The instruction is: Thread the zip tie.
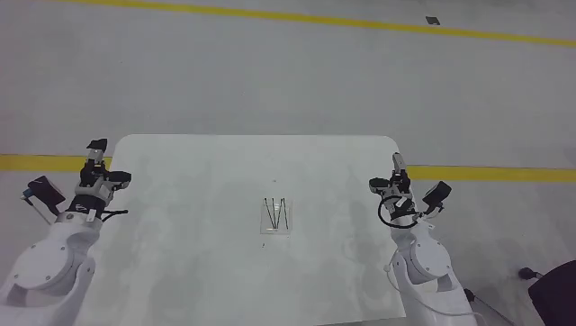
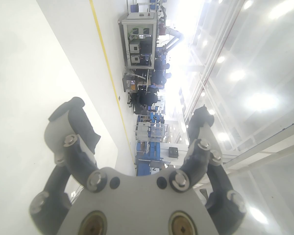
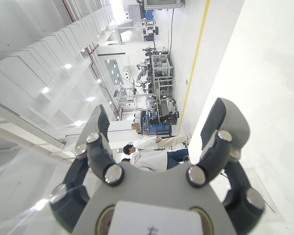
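Several thin dark zip ties [image 1: 275,213] lie side by side on a small clear sheet in the middle of the white table [image 1: 198,236]. My left gripper [image 1: 95,152] is at the table's left edge, far from the ties, pointing away toward the floor beyond; in the left wrist view the left gripper [image 2: 137,106] is open with nothing between its fingers. My right gripper [image 1: 397,162] is at the table's right edge, equally far from the ties; in the right wrist view the right gripper [image 3: 161,110] is open and holds nothing.
The table has rounded far corners and bare white surface all around the ties. Grey floor with yellow lines [image 1: 297,17] lies beyond. Machinery racks [image 2: 139,42] and people in white coats stand far off in the room.
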Robot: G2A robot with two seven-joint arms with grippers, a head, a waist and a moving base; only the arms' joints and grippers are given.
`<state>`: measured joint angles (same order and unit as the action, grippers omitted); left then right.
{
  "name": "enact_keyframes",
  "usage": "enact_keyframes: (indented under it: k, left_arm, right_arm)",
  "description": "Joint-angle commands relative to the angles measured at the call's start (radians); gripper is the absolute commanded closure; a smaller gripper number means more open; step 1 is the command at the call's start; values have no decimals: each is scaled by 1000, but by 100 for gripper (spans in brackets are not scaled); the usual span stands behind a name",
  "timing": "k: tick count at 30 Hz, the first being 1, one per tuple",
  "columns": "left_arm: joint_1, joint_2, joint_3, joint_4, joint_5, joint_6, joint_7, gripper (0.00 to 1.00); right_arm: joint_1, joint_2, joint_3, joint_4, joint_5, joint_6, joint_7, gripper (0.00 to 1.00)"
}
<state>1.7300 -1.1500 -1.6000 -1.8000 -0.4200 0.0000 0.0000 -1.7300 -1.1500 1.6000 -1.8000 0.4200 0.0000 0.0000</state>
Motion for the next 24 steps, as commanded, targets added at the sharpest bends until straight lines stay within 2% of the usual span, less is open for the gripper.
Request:
enact_keyframes:
  k: [1,2,3,4,5,6,7,8,9,10,12,14,16,18,19,24]
  left_arm:
    - [0,0,0,0,0,0,0,22]
    - [0,0,0,0,0,0,0,0]
    - [0,0,0,0,0,0,0,0]
    - [0,0,0,0,0,0,0,22]
    - [0,0,0,0,0,0,0,22]
    - [0,0,0,0,0,0,0,22]
    - [0,0,0,0,0,0,0,0]
    - [-3,2,12,-15,27,4,-28,0]
    - [-11,7,31,-28,118,25,-82,0]
    - [-19,11,43,-39,184,34,-110,0]
    - [-29,12,78,-59,235,47,-154,0]
    - [-43,15,119,-78,324,57,-205,0]
    - [-54,17,161,-78,409,70,-246,0]
    - [-68,17,195,-70,467,76,-255,0]
    - [-73,17,201,-70,498,66,-254,0]
    - [-73,17,201,-70,498,66,-254,0]
  right_arm:
    - [0,0,0,0,0,0,0,22]
    - [0,0,0,0,0,0,0,22]
    - [0,0,0,0,0,0,0,22]
    - [0,0,0,0,0,0,0,22]
    - [0,0,0,0,0,0,0,0]
    - [0,0,0,0,0,0,0,0]
    - [0,0,0,0,0,0,0,0]
    - [0,0,0,0,0,0,0,0]
    - [0,0,0,0,0,0,0,0]
    - [0,0,0,0,0,0,0,0]
    - [0,0,0,0,0,0,0,0]
    - [0,0,0,0,0,0,0,0]
    - [0,0,0,0,0,0,0,0]
    - [0,0,0,0,0,0,0,0]
    - [0,0,0,0,0,0,0,0]
    - [0,0,0,0,0,0,0,0]
